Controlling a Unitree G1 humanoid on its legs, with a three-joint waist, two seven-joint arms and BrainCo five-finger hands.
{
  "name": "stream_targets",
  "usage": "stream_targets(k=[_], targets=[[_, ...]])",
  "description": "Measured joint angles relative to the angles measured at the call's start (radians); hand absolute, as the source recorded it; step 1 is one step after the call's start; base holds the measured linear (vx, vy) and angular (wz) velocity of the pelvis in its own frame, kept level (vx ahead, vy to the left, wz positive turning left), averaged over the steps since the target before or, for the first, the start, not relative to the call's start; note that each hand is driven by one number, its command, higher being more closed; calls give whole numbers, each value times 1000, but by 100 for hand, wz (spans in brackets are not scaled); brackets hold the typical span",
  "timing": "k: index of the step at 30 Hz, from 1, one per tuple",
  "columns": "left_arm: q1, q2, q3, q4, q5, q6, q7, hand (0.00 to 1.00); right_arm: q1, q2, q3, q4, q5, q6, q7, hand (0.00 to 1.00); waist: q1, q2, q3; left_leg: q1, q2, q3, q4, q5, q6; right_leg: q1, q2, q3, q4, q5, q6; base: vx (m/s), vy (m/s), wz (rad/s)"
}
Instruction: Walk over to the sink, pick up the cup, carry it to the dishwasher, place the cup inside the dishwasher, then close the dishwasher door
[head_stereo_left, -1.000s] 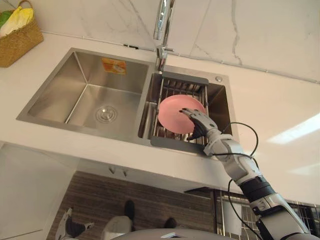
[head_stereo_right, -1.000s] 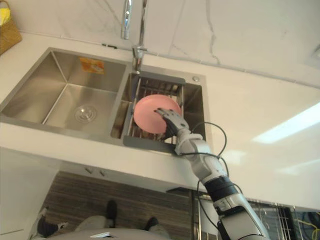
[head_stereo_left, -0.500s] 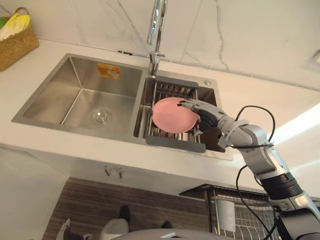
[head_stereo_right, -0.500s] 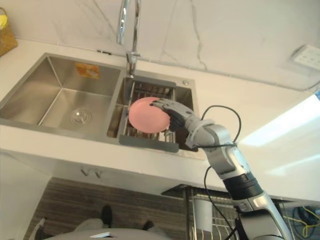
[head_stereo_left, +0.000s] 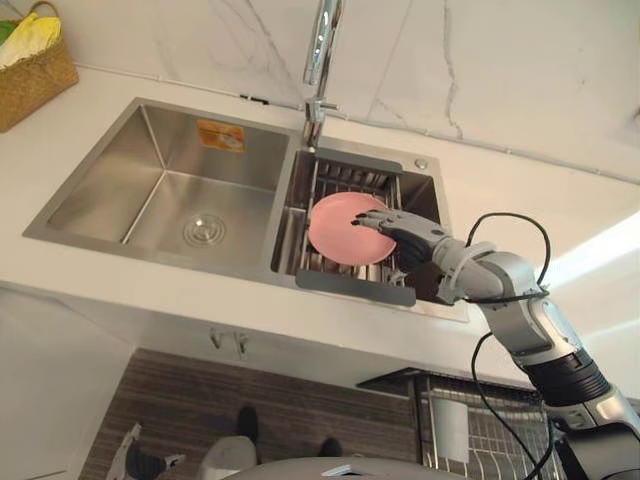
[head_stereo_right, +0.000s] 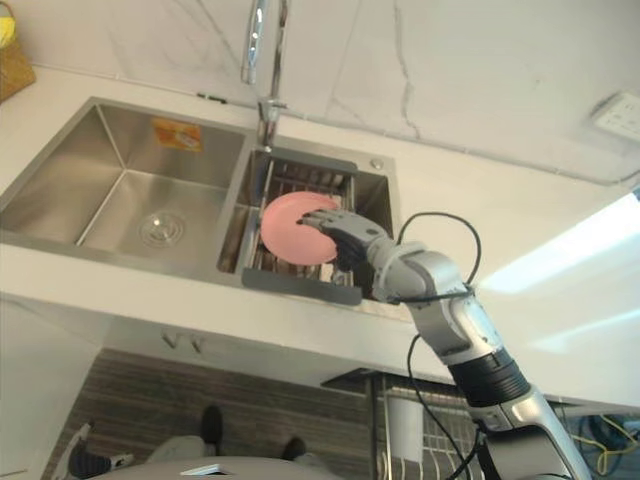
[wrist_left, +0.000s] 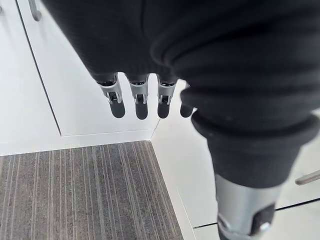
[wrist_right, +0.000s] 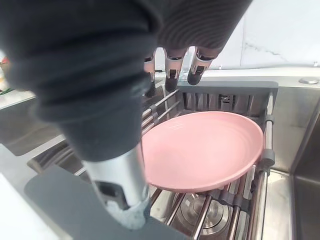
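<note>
No legible text, numbers or brand marks. One label: orange sticker (head_stereo_left: 221, 135) on the back wall of the left basin of the sink (head_stereo_left: 120, 190), a paler patch across its middle, its print too small to read. Nothing else carries markings.

Here's the round pink plate (wrist_right: 205, 147), face up and a touch tilted, resting on the grey-framed wire rack (head_stereo_left: 355, 287) in the right basin of the stainless steel sink (head_stereo_left: 160, 190).

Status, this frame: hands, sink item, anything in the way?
Right hand open, fingers over the pink plate, not gripping. Plate lies in the sink rack. Left hand open, idle by cabinets. Nothing between hand and plate.
</note>
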Motion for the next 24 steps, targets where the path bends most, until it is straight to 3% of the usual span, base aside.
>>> stream_targets(k=[9,18,24], targets=[[-1,12,1,-42,-20,11,-9,0,-6,4,3,2,-35,57,-74,0,26,1,68,-29,4,5,0,3,-2,-31,0,7,12,2,-2,-15,10,-1],[-13,25,-3,-62,-34,10,-8,0,-49,64,19,62,-110,70,-149,0,36,-8,97,-44,7,7,5,11,7,-51,2,10,12,9,-5,38,4,1],[-20,43,-3,-60,-42,11,-8,0,-69,82,81,95,-142,78,-150,0,37,-8,114,-59,9,9,0,7,1,-66,4,21,7,13,-7,-19,6,-2]])
